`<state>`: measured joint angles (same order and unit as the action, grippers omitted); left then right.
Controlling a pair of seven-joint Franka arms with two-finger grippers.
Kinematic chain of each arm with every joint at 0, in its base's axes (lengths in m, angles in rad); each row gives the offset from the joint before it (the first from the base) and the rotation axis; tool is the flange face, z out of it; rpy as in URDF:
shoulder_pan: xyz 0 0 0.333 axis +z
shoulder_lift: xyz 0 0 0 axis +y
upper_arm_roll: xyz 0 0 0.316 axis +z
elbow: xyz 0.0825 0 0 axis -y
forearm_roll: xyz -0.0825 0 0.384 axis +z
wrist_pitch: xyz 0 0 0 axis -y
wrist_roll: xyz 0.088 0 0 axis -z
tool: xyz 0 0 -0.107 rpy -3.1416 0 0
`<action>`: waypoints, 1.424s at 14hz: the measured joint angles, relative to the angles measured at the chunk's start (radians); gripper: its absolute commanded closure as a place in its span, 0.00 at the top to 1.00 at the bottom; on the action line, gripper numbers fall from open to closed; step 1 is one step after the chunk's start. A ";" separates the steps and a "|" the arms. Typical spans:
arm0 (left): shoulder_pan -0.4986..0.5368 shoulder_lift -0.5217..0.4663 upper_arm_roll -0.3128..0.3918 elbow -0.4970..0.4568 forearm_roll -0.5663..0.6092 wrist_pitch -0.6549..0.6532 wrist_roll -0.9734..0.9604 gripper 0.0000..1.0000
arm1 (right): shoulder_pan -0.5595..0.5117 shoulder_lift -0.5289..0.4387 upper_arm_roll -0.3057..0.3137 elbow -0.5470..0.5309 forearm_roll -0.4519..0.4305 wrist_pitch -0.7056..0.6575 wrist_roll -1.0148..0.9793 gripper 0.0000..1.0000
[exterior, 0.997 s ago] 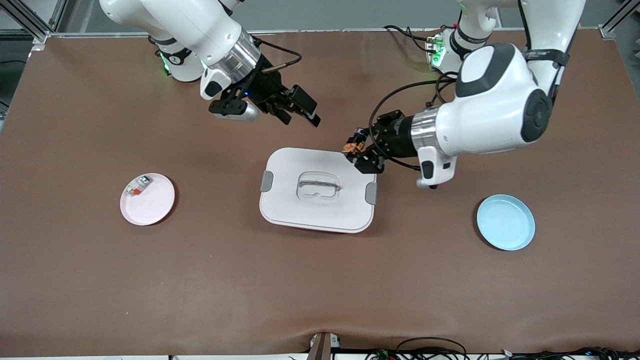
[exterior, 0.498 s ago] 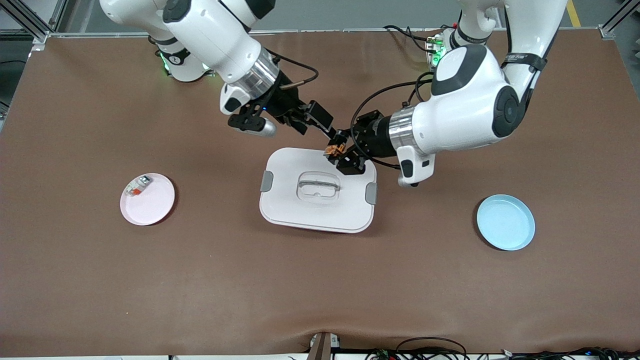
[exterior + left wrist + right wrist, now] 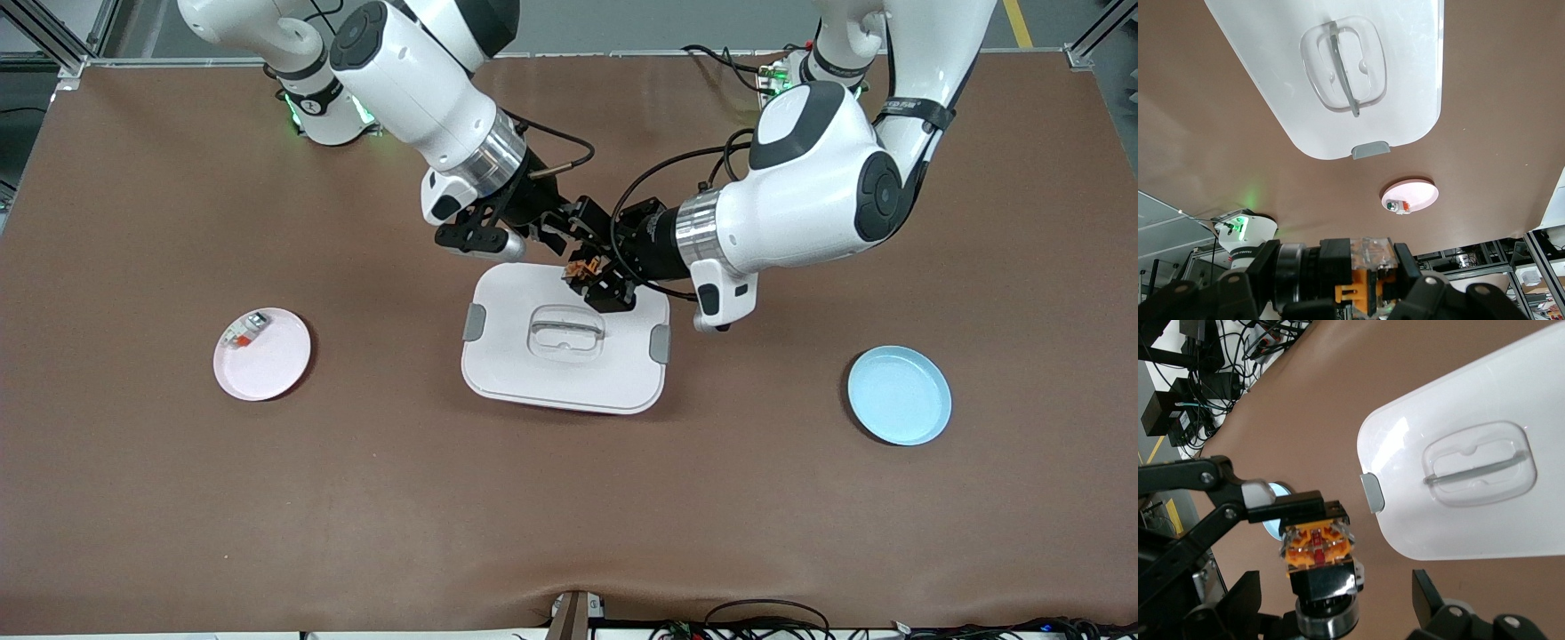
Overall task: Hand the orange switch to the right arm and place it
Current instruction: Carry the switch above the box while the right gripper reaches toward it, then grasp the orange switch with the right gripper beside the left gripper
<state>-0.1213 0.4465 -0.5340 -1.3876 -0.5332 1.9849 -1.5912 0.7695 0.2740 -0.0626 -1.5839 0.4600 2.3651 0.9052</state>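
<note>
The orange switch (image 3: 580, 267), a small black block with an orange top and a silver ring, hangs over the edge of the white lidded box (image 3: 564, 356) that faces the arms' bases. My left gripper (image 3: 590, 276) is shut on it. In the left wrist view the switch (image 3: 1368, 267) fills the left gripper (image 3: 1365, 283). My right gripper (image 3: 578, 242) is open and has come up to the switch. In the right wrist view the switch (image 3: 1318, 550) sits between the right gripper's (image 3: 1338, 603) spread fingers (image 3: 1248, 597), with a gap on each side.
A pink plate (image 3: 267, 364) holding a white-grey block with a red patch (image 3: 242, 331) lies toward the right arm's end. Toward the left arm's end lies a blue plate (image 3: 899, 396). The box (image 3: 1471, 487) has a clear handle on its lid.
Both arms moved toward each other. The left gripper carried the switch over the box's edge, and the open right gripper came in until its fingers straddle the switch.
</note>
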 measured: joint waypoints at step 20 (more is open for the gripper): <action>-0.005 0.012 0.001 0.004 0.000 0.000 0.000 0.48 | -0.014 0.008 -0.005 0.016 0.000 0.003 -0.070 0.00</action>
<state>-0.1263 0.4584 -0.5335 -1.3838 -0.5332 1.9851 -1.5913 0.7552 0.2822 -0.0679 -1.5679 0.4596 2.3682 0.8349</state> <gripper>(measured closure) 0.269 0.586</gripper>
